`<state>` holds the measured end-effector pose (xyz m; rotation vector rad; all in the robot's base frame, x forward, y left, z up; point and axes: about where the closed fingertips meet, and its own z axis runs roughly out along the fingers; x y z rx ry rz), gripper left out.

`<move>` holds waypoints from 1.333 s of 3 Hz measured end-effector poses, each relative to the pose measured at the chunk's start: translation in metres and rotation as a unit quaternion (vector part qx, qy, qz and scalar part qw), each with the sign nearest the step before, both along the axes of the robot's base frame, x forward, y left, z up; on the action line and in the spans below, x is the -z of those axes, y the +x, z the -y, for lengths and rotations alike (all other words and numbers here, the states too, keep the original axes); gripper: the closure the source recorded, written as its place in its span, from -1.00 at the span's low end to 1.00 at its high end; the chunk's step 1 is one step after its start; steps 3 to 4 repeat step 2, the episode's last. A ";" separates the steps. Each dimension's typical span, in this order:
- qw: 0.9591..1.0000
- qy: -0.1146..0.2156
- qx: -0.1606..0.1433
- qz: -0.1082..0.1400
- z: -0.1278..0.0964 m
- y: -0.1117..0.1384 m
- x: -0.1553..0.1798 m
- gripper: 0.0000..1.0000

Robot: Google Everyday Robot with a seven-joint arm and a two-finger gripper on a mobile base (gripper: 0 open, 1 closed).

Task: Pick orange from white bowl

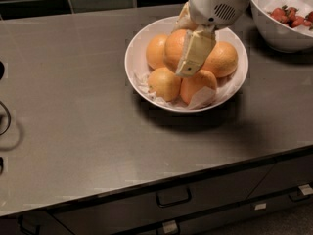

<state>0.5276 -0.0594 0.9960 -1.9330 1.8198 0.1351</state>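
Observation:
The white bowl [131,62] stands on the grey counter, lined with crumpled white paper [201,101] and holding several oranges. My gripper [182,50] reaches down into it from the upper right. Its cream front finger [194,54] lies across the right side of the orange [174,48] at the bowl's top centre, and the other finger sits behind that orange. The gripper is shut on this orange, which sits a little higher than the others. Other oranges lie to the left [154,50], the right [223,58] and the front [164,83].
A deeper white bowl [281,35] with red fruit stands at the back right, close to my arm. A dark tiled wall runs along the back. The counter's front edge has drawers with handles [173,198] below. Dark curved objects [4,116] sit at the left edge.

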 end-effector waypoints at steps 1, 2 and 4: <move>0.999 0.009 -0.034 0.040 -0.005 -0.042 -0.056 1.00; 0.998 0.009 -0.034 0.045 -0.006 -0.045 -0.060 1.00; 0.998 0.009 -0.034 0.045 -0.006 -0.045 -0.060 1.00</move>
